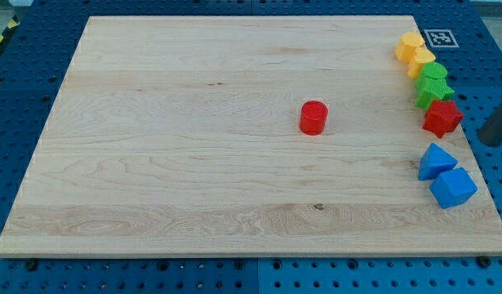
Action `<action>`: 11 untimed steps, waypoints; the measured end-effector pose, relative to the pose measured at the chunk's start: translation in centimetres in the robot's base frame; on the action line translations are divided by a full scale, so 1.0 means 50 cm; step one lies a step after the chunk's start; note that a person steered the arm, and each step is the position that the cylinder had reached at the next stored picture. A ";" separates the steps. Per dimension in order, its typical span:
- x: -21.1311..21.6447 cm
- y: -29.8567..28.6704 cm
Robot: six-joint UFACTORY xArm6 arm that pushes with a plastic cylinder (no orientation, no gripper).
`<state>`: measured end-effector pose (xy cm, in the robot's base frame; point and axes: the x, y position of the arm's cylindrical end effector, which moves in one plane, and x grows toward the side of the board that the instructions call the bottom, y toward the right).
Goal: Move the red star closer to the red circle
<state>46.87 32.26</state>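
The red star (pixel 442 118) lies near the view's right edge of the wooden board (pixel 193 147), just below the green blocks. The red circle (pixel 313 118), a short cylinder, stands near the middle of the board, well to the left of the star. My rod enters at the view's right edge, and my tip (pixel 487 140) sits just off the board's right side, a little right of and below the red star, not touching it.
Two yellow blocks (pixel 411 46) (pixel 422 61) and two green blocks (pixel 433 75) (pixel 435 92) run in a line above the star. A blue triangle (pixel 436 161) and a blue cube (pixel 453 187) lie below it. A blue pegboard surrounds the board.
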 end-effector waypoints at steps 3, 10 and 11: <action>-0.013 -0.019; -0.010 -0.215; -0.027 -0.250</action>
